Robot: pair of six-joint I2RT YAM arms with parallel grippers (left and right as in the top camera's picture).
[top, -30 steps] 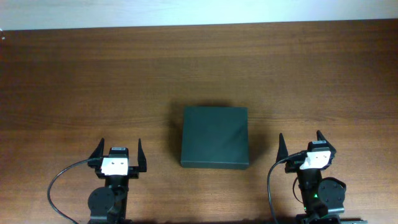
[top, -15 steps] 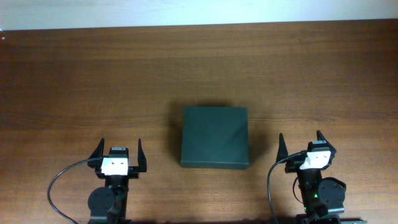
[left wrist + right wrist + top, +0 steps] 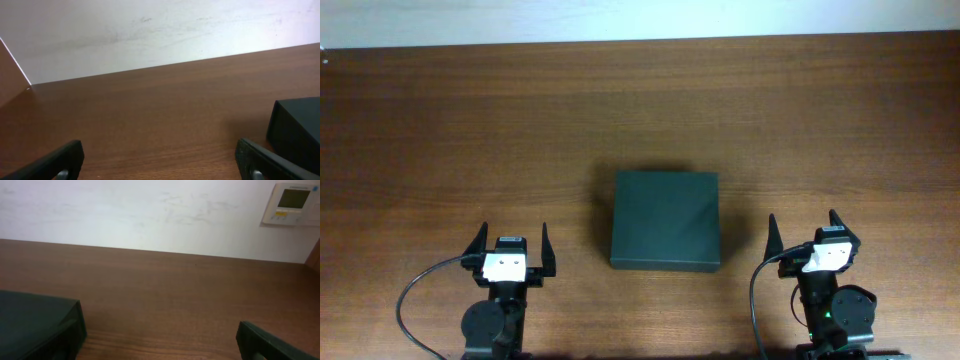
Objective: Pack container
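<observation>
**A:** Overhead: the container (image 3: pixel 665 262) sits mid-table with its lid (image 3: pixel 666 212) down, between the two arms and a little ahead of them. The left gripper (image 3: pixel 513 236) and right gripper (image 3: pixel 802 222) are both spread wide and hold nothing.

**B:** Risk?

**A:** A one-sided push at the lid could slide the container across the table (image 3: pixel 470 130) instead of opening it.

**B:** Left wrist?

**A:** Container corner at the right edge. I can't tell the hinge side — prying the wrong edge would just drag it.

**B:** Right wrist?

**A:** Container low left — nothing to pack is in sight.
</observation>
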